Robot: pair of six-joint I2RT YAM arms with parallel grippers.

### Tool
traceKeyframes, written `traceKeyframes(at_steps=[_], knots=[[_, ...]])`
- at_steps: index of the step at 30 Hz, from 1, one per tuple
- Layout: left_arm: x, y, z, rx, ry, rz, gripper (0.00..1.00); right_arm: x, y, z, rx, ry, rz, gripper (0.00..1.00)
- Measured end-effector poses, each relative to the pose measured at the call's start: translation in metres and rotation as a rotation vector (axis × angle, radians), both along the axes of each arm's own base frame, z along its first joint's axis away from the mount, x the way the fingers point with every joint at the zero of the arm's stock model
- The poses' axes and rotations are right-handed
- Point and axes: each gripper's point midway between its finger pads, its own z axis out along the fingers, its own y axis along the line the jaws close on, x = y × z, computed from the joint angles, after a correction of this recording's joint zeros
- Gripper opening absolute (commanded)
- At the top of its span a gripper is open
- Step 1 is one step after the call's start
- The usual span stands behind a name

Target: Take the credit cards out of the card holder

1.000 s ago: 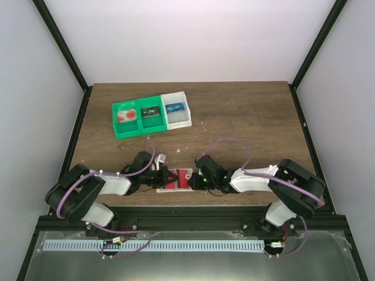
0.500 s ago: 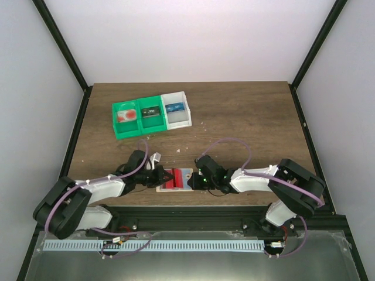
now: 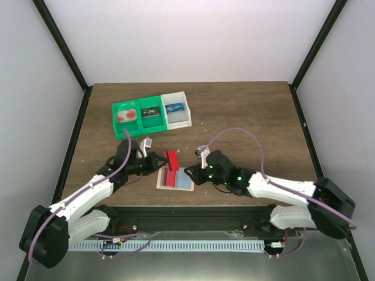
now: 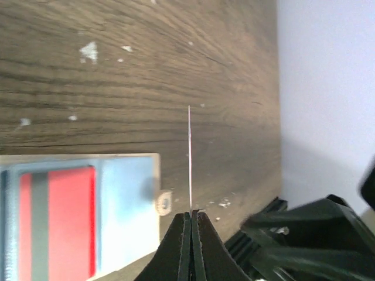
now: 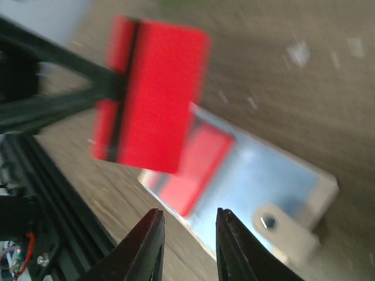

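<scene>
Left tool point(image 3: 160, 162) pinches one red card point(image 3: 173, 159) over card holder point(image 3: 184, 182), lower centre. Second red card point(image 3: 168, 178) inside holder. Right tool point(image 3: 196, 175) spread at holder's right edge. Three cards point(image 3: 152, 111) in trays point(image 3: 135, 134), upper left.

Both arms wear white shells on their long links, with black housings at every joint. In the top view, the left arm point(image 3: 88, 196) sits lower left and the right arm point(image 3: 281, 188) lower right. A thin purple cable point(image 3: 120, 170) runs along the left arm. A similar cable point(image 3: 249, 137) arcs above the right arm, which shows small green lights point(image 3: 211, 170) near its wrist. The left gripper point(image 3: 162, 163) and right gripper point(image 3: 190, 175) are black, each with a small pale bracket on top. In the wrist views the fingers point(image 4: 179, 252) are matte black wedges tapering to thin tips. The right pair point(image 5: 149, 246) look blunter.
</scene>
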Motion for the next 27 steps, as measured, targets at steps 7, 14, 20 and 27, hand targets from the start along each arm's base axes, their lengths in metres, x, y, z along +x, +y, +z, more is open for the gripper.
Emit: traceKeyframes(at_steps=[7,14,20,27], knots=[[-0.003,-0.018,0.036,-0.097,-0.005,-0.108,0.00,-0.035,-0.003,0.082,0.189,-0.604,0.232,0.35],[-0.014,-0.026,0.052,-0.147,0.014,-0.183,0.00,-0.065,0.003,0.079,0.075,-1.043,0.447,0.43],[-0.024,-0.029,0.057,-0.177,0.041,-0.230,0.00,-0.051,0.008,0.067,-0.109,-1.218,0.461,0.55],[-0.031,-0.032,0.059,-0.213,0.074,-0.260,0.00,-0.035,0.014,0.062,-0.290,-1.355,0.475,0.43]])
